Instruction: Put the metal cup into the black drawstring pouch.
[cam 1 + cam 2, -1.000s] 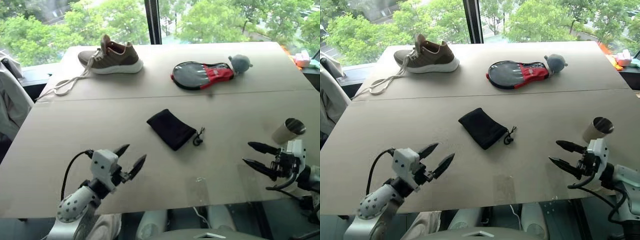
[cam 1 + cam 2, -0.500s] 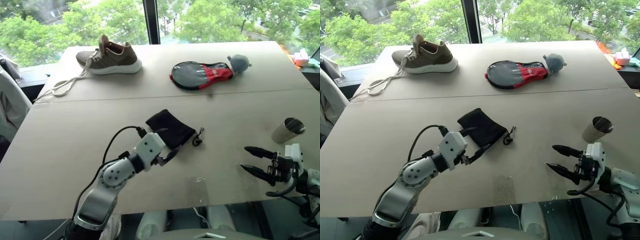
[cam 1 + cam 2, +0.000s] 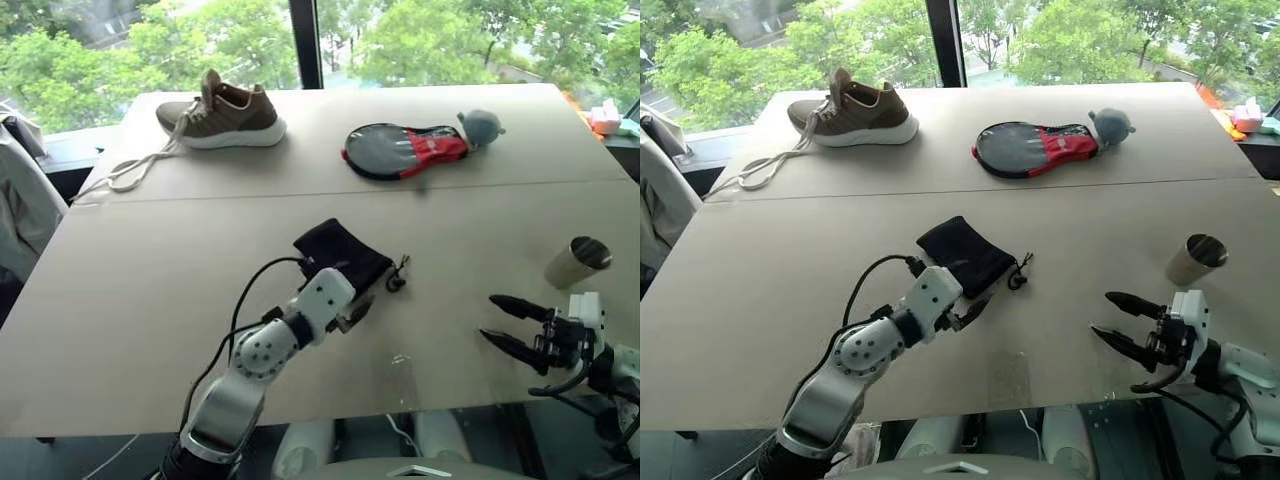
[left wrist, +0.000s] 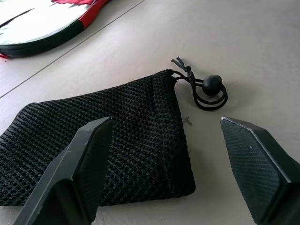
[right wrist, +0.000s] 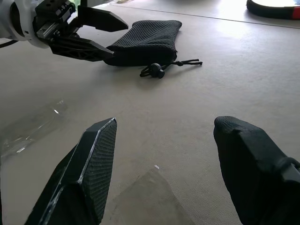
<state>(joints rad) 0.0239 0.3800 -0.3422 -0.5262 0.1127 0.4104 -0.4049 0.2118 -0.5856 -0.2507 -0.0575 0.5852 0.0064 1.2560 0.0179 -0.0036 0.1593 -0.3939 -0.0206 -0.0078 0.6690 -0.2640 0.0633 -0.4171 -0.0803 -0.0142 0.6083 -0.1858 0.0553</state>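
Observation:
The black drawstring pouch (image 3: pixel 340 252) lies flat mid-table, its cord and toggle (image 4: pixel 212 83) trailing toward the right. My left gripper (image 3: pixel 357 290) is open at the pouch's near edge. In the left wrist view its fingers (image 4: pixel 89 150) straddle the pouch's mouth end (image 4: pixel 103 140). The metal cup (image 3: pixel 577 262) stands upright at the table's right side, untouched. Just in front of the cup, my right gripper (image 3: pixel 490 317) is open and empty, pointing left toward the pouch (image 5: pixel 147 42).
A brown shoe (image 3: pixel 225 115) with loose laces sits at the far left. At the far middle lie a grey-and-red paddle-shaped item (image 3: pixel 400 150) and a grey ball (image 3: pixel 481 125). A clear plastic patch (image 3: pixel 400 370) lies near the table's front edge (image 3: pixel 330 415).
My left arm has swung right and forward from the front left of the table to the pouch's near edge. The right gripper and the cup have stayed put.

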